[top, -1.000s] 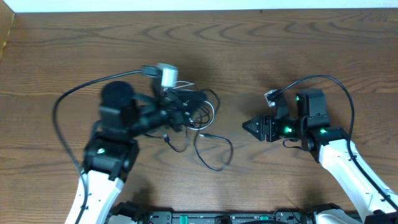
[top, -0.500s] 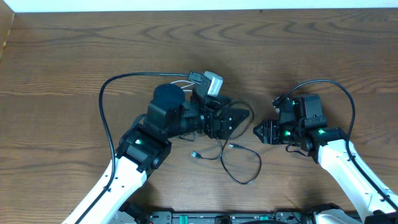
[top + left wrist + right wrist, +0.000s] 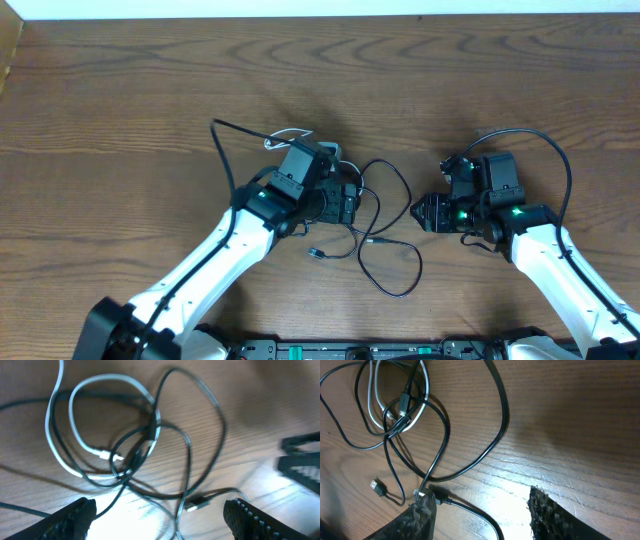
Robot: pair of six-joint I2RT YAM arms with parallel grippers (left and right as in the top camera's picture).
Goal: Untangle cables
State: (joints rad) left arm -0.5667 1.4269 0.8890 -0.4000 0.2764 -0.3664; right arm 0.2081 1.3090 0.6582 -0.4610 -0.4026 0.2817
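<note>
The cables lie tangled on the wooden table (image 3: 120, 90) between my two grippers. In the left wrist view a white cable (image 3: 110, 378) loops through several black cables (image 3: 221, 430), and a small plug (image 3: 192, 505) rests near the front. My left gripper (image 3: 160, 520) hangs open and wide just over the tangle, holding nothing; overhead it (image 3: 350, 205) covers most of the knot. A black loop (image 3: 417, 268) trails toward the front. My right gripper (image 3: 480, 515) is open, low over the table, with a black cable (image 3: 470, 510) lying between its fingers. The white cable (image 3: 426, 395) shows farther off.
A loose plug end (image 3: 316, 253) lies in front of the left gripper. Thick black arm wires (image 3: 545, 140) arc behind the left arm (image 3: 222, 140) and over the right arm. The right gripper (image 3: 418, 212) sits a short way right of the tangle.
My left gripper carried the tangle rightward toward the middle, then opened and let it go. The cables now lie spread on the table. The right gripper shifted slightly right.
</note>
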